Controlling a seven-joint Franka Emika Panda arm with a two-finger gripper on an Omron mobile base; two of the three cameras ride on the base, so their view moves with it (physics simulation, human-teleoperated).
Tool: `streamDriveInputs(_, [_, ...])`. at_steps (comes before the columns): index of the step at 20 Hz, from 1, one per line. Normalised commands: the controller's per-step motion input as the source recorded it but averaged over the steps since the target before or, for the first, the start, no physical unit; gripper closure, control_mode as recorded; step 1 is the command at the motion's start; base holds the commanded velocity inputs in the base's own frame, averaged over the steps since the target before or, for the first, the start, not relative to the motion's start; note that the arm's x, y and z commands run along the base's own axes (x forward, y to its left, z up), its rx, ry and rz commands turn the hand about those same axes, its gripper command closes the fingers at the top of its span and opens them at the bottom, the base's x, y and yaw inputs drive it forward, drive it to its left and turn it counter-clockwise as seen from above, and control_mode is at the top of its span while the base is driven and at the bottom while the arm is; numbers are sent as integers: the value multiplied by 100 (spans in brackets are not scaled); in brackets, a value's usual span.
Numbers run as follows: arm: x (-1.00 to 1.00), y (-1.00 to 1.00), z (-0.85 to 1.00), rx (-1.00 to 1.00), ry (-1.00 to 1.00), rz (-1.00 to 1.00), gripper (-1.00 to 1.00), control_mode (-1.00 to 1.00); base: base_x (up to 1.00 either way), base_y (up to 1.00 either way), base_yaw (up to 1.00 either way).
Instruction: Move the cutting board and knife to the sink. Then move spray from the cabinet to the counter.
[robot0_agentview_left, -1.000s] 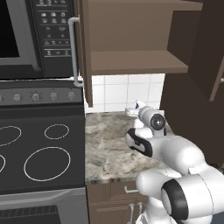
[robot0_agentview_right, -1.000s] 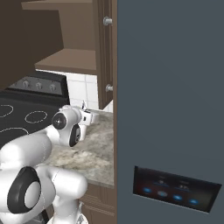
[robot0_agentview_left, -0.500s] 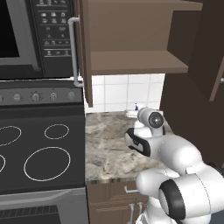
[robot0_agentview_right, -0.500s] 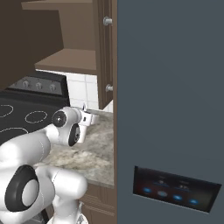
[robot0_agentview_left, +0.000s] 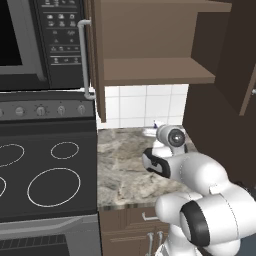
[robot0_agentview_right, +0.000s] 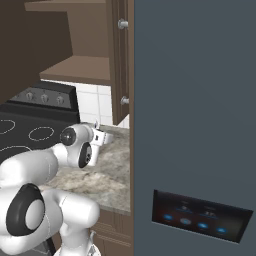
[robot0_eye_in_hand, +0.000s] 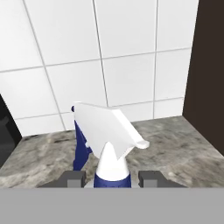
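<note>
Little has moved since the earlier frames: the gripper (robot0_eye_in_hand: 112, 178) stays clamped on the spray (robot0_eye_in_hand: 109, 140), low over the counter (robot0_agentview_left: 125, 170) near its back edge, below the open cabinet (robot0_agentview_left: 150, 72). Next, I think, release it upright.

Left base view looks forward and down from behind the arm, stovetop (robot0_agentview_left: 45, 175) at lower left. Right base view faces the same counter (robot0_agentview_right: 107, 172) and open cabinet (robot0_agentview_right: 80, 70) from the opposite side. Hand view sits close above the counter, facing the tiled wall (robot0_eye_in_hand: 100, 57).
</note>
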Motion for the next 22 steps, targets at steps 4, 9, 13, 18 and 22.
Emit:
streamDriveInputs(4, [0, 0, -29, 0, 0, 0, 100, -100, 0, 0, 0])
streamDriveInputs(9, [0, 0, -29, 0, 0, 0, 100, -100, 0, 0, 0])
streamDriveInputs(13, [0, 0, -30, 0, 0, 0, 100, -100, 0, 0, 0])
streamDriveInputs(18, [0, 0, -42, 0, 0, -1, 100, -100, 0, 0, 0])
streamDriveInputs(22, [0, 0, -44, 0, 0, -2, 100, -100, 0, 0, 0])
